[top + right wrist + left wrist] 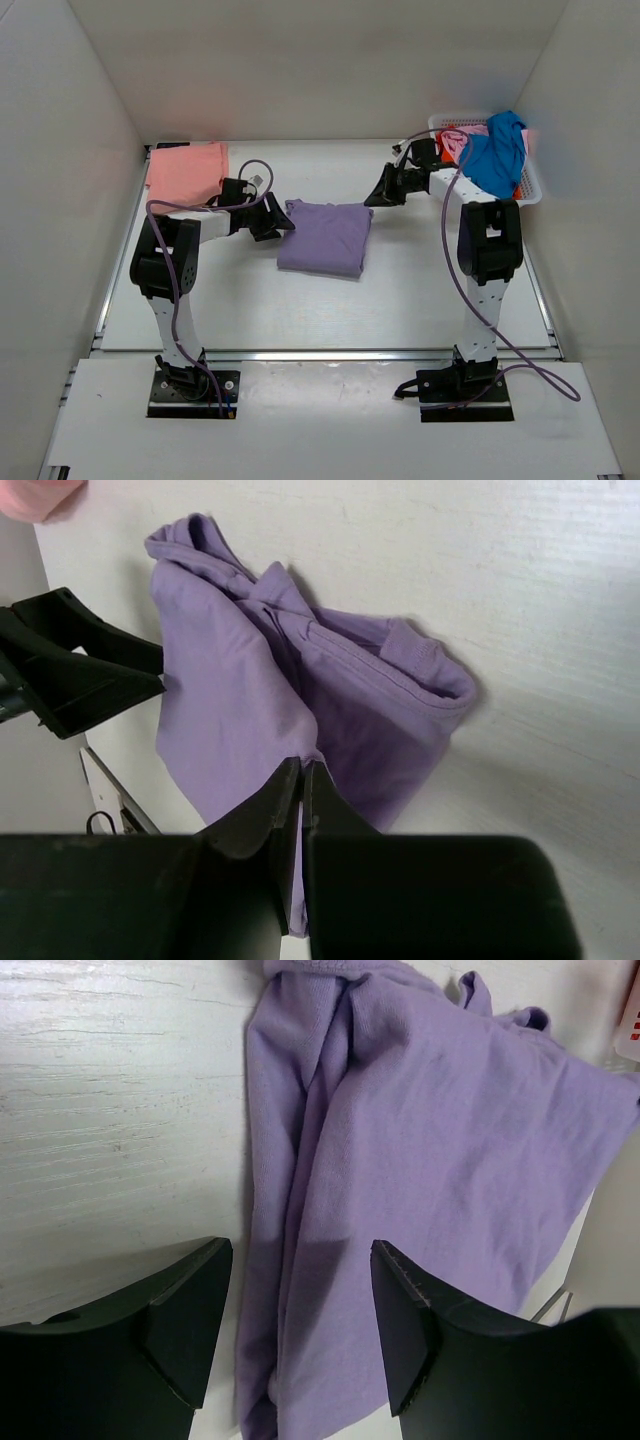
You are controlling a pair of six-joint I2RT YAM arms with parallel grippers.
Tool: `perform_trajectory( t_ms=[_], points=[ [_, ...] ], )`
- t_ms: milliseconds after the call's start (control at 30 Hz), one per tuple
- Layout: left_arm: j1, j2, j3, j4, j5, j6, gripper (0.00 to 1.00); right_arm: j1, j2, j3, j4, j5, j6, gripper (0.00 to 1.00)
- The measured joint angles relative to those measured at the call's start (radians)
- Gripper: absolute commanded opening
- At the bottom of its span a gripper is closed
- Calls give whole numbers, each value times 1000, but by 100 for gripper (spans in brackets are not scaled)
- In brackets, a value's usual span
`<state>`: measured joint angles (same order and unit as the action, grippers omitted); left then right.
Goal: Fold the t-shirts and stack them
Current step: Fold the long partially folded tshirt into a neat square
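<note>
Soft lavender-purple knit t-shirt (325,238), folded into a rough rectangle, is lying at the middle of the white, faintly streaked tabletop (420,290). Its folded edge is showing a stitched hem, and shallow creases are running along its length.

Left gripper (300,1330): the black wedge-shaped fingers are standing spread apart, straddling the shirt's left edge; whether they are touching the cloth cannot be told.

Right gripper (302,780): the fingers are pressing together, clenched, over the shirt's far right corner.

A salmon-pink t-shirt (187,172) is lying folded flat at the far left corner.

The white plastic lattice basket (530,185) at the far right is holding a crumpled bright blue shirt (497,155) on top, with orange-red cloth (452,150) and pink cloth (478,130) showing beneath it.
</note>
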<state>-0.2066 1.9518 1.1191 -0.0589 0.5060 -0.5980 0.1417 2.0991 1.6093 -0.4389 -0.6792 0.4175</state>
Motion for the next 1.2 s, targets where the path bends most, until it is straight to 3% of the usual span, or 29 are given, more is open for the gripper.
perform_trajectory(
  t_ms=[167, 300, 433, 533, 700, 867, 1200],
  points=[
    [-1, 0, 0, 0, 0, 0, 70, 1, 39, 106, -2, 0, -24, 0],
    [-5, 0, 0, 2, 0, 0, 70, 2, 108, 257, -30, 31, -48, 31],
    [-10, 0, 0, 6, 0, 0, 71, 0, 156, 339, -51, 93, -74, 49],
    [-14, 0, -2, 14, 0, -1, 73, -3, 131, 272, -42, 134, -82, 50],
    [-30, 0, -4, 29, -12, -7, 76, -27, -3, 6, 5, 140, -77, 48],
    [-80, 18, 79, -71, -106, 6, 77, -67, -176, -208, 50, 135, -69, 47],
    [-186, 104, 270, -272, -322, 22, 62, -93, -417, -342, 135, 95, -43, 46]
  ],
)
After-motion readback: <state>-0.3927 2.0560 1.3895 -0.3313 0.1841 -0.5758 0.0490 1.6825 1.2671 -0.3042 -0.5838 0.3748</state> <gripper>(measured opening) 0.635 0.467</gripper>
